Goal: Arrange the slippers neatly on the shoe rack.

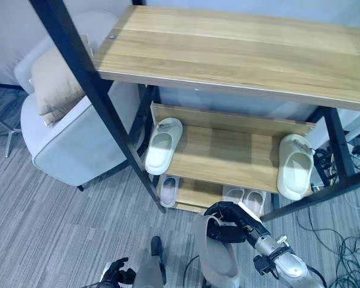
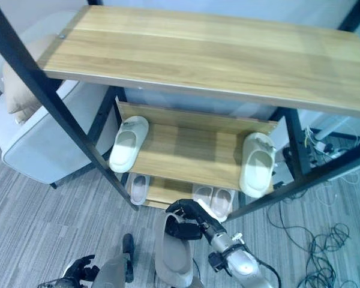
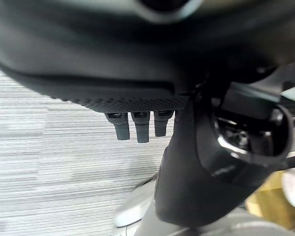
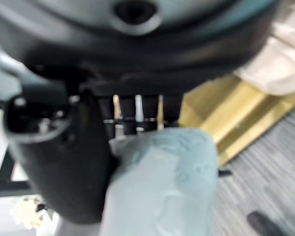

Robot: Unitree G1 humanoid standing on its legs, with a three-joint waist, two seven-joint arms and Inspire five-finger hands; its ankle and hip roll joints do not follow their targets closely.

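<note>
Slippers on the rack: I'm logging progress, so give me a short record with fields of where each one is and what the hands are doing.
middle shelf: two cream slippers, one at the left end, one at the right end, far apart
bottom shelf: one pinkish slipper at the left, a pinkish pair further right
right hand: curled round a grey slipper, in front of the rack
left hand: low, idle, fingers spread, holding nothing
beside the rack: grey armchair with cushion

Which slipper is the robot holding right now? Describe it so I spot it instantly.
Start at the wooden shoe rack and look down to the floor in front of it. There the right hand grips a grey slipper, the only one off the shelves; the others are cream or pinkish.
</note>
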